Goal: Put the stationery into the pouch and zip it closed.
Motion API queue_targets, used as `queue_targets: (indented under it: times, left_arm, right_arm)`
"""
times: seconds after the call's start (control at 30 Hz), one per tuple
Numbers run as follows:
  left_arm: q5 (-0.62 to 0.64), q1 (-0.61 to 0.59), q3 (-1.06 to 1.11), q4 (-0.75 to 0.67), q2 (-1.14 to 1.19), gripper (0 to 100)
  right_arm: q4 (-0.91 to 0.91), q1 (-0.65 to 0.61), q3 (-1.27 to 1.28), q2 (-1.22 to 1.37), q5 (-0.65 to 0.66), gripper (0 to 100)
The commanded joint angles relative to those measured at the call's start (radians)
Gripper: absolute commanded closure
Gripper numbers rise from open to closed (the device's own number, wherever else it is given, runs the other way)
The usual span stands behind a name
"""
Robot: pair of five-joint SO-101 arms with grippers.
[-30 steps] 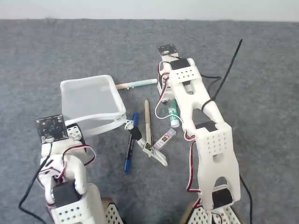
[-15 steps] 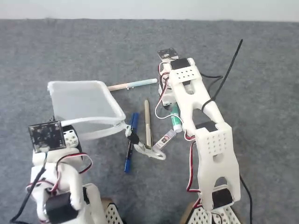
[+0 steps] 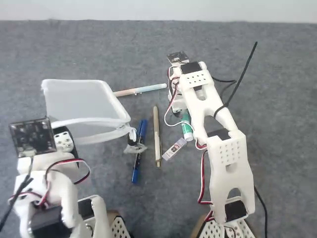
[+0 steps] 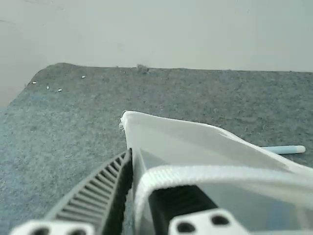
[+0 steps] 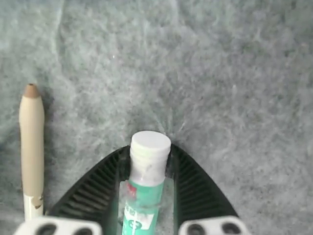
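A grey felt-like mat (image 3: 277,74) covers the table. Over its left side the left gripper holds up a translucent white pouch (image 3: 81,106) with a white webbing rim, its mouth open towards the pens.

The right arm (image 3: 213,124) stretches forward over the middle of the mat, wrist bent down. The left arm (image 3: 49,198) is folded back near the front edge, its wrist camera raised.

The left gripper (image 3: 134,144) reaches to the pouch's near corner, and its claw is pinched on the webbing rim there. The right gripper (image 5: 149,149) points down at the mat, its 2 jaws clamped against the sides of a green-and-white tube with a white cap (image 5: 146,181).

Between the pouch and the right arm lie a slim beige pen (image 3: 156,134) and a blue pen (image 3: 138,151), roughly parallel. A pencil with tan and pale blue sections (image 3: 141,90) rests just beyond the pouch's far corner. A small white labelled block (image 3: 174,148) sits beside the beige pen.
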Motion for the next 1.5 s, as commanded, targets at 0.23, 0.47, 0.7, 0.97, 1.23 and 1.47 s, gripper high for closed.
queue_targets:
  times: [0.23,0.47,0.7,0.97,1.23,1.47]
  left_arm:
    - [-0.046,0.005,-0.392,0.118,0.404,99]
    - [-0.038,0.124,-0.588,0.275,0.647,99]
    - [0.008,0.153,-0.766,0.364,0.853,99]
    - [0.074,0.130,-0.802,0.385,0.919,99]
    - [0.121,0.129,-0.759,0.328,0.925,99]
    - [0.133,0.127,-0.708,0.292,0.925,99]
  right_arm:
    - [0.059,0.027,-0.018,-0.216,0.011,99.1]
    - [0.042,0.004,0.074,-0.297,0.009,99.1]
    - [-0.091,0.004,0.299,-0.479,0.009,99.1]
    - [-0.285,-0.012,0.600,-0.736,0.009,99.1]
    - [-0.355,-0.042,0.747,-0.920,-0.029,99.1]
    - [-0.344,-0.039,0.758,-1.136,-0.003,99.1]
